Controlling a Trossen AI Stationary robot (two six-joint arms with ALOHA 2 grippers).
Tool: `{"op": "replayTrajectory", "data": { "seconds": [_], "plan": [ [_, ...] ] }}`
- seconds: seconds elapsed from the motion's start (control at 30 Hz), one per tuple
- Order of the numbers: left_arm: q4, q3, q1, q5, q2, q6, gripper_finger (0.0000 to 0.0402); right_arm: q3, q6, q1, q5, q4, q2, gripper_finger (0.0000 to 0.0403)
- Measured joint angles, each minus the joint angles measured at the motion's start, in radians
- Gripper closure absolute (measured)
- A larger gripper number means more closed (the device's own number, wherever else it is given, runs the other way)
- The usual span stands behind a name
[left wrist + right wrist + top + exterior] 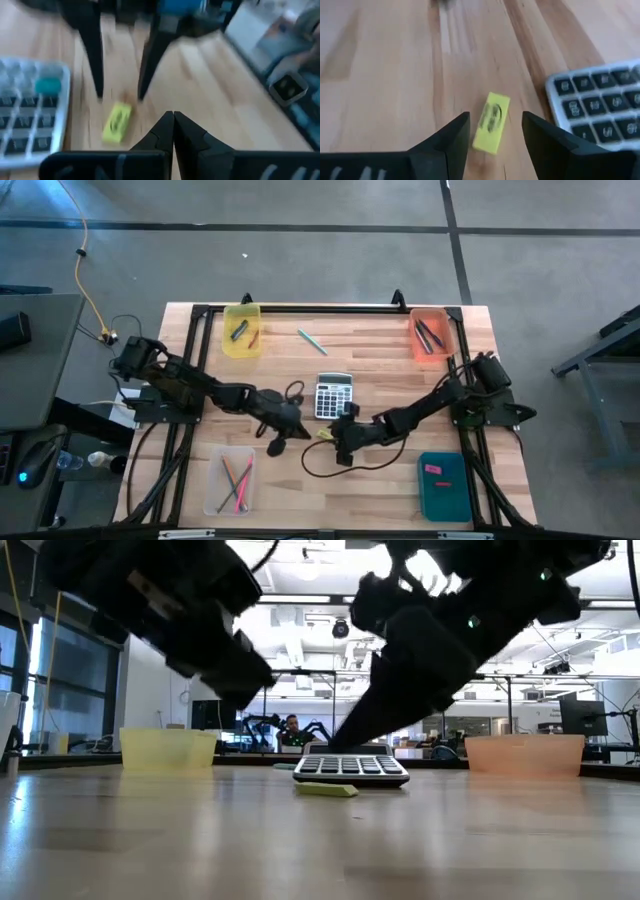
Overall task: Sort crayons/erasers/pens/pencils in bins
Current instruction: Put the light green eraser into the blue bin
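Note:
A small yellow eraser [491,121] lies flat on the wooden table just in front of the grey calculator [333,395]. My right gripper [495,121] is open, with one finger on each side of the eraser and a gap at both; the left wrist view shows its two fingertips [98,92] just above the table by the eraser [117,122]. My left gripper [173,116] is shut and holds nothing. It hovers a little to the left of the eraser [325,434], pointing toward it. A green pencil [311,341] lies on the table at the far middle.
The yellow bin [242,332] stands at the far left with dark sticks in it. The orange bin [430,335] at the far right holds pens. The clear bin [230,480] at the near left holds pencils. The teal bin [443,485] at the near right holds a pink eraser.

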Motion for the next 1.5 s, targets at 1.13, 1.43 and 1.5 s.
{"op": "replayTrajectory", "data": {
  "seconds": [1.13,1.43,1.5],
  "plan": [
    [0.673,-0.267,0.051,-0.199,-0.025,0.017,0.0401,0.12,0.154,-0.045,-0.184,-0.412,0.032,0.0345],
    [0.666,-0.267,0.051,-0.199,-0.025,0.01,0.0401,0.146,0.265,0.006,-0.305,-0.709,-0.092,0.0347],
    [0.667,-0.267,0.051,-0.199,-0.025,0.01,0.0401,0.147,0.307,0.027,-0.336,-0.762,-0.13,0.0347]
  ]
}}
